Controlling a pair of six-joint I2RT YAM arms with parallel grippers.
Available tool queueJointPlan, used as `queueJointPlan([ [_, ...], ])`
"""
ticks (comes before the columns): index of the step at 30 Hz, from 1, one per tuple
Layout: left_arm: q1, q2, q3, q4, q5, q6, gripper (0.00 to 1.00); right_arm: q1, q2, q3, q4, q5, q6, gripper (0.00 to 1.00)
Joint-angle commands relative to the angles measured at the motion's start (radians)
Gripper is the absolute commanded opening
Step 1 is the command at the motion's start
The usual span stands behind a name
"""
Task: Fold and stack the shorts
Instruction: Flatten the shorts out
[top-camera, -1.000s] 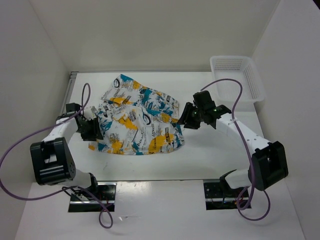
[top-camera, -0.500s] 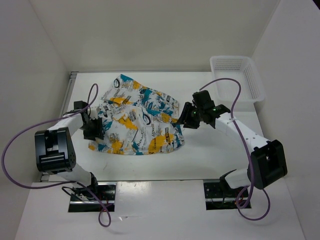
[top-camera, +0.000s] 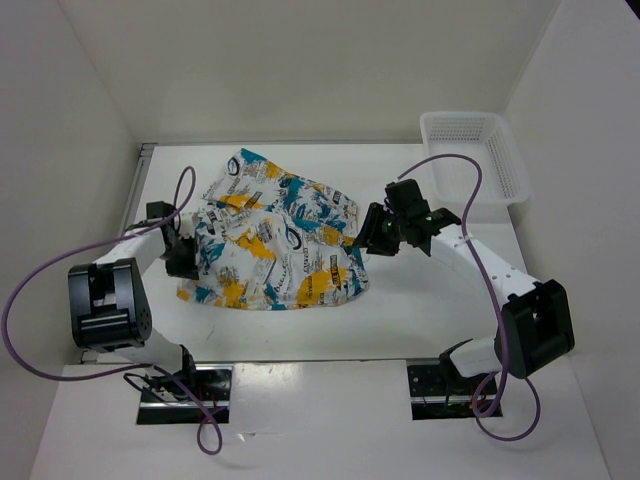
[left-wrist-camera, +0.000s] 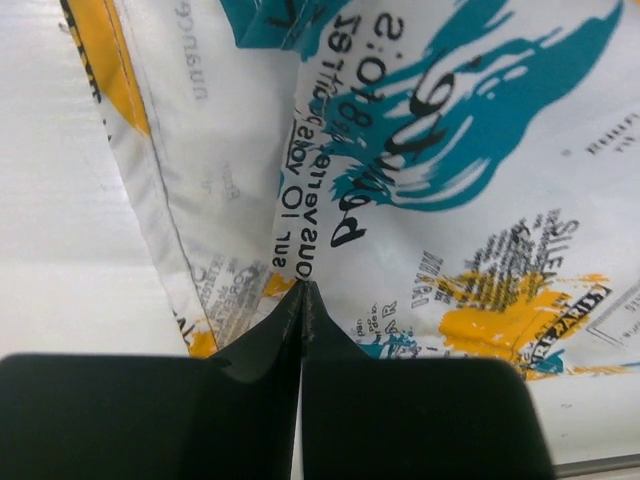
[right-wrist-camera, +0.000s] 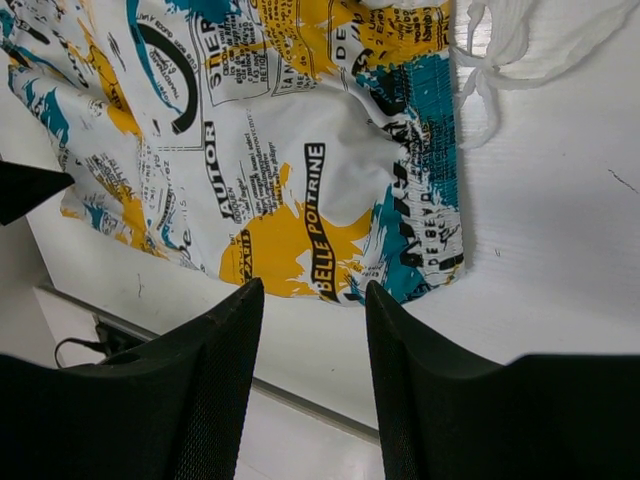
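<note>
White table beneath everything. Across its middle, the shorts, lying rumpled with one part folded over another. At the far right corner, a white mesh basket, well apart from the cloth. At the shorts' left edge, the left gripper, fingers pressed tight together right at the hem; possibly nipping a little fabric, hard to tell even from the wrist view. At the right edge, the right gripper, fingers spread above the waistband corner, gripping nothing. Just beside that corner, a white drawstring lying loose on the table.
</note>
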Motion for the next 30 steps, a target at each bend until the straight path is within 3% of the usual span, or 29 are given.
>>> queueJointPlan([
  [1,-0.003,-0.071,0.027,-0.049,0.009,0.004,0.00,-0.004,0.008,0.044,0.034,0.006,-0.018,0.51],
  [12,-0.003,-0.430,-0.056,-0.269,0.024,0.004,0.00,-0.004,-0.001,0.025,0.000,0.015,-0.048,0.51],
  [16,-0.003,-0.626,-0.079,-0.384,-0.058,0.004,0.00,-0.015,-0.001,0.025,-0.020,0.015,-0.070,0.51],
  [20,-0.003,-0.706,-0.088,-0.429,-0.080,0.004,0.00,-0.024,0.020,0.015,-0.030,-0.020,-0.097,0.51],
  [24,-0.003,-0.726,-0.109,-0.418,-0.049,0.004,0.00,-0.035,0.081,-0.021,-0.006,-0.109,-0.107,0.75],
  [30,-0.003,-0.705,-0.097,-0.406,-0.058,0.004,0.00,-0.053,0.124,-0.117,0.058,-0.221,-0.084,0.77],
])
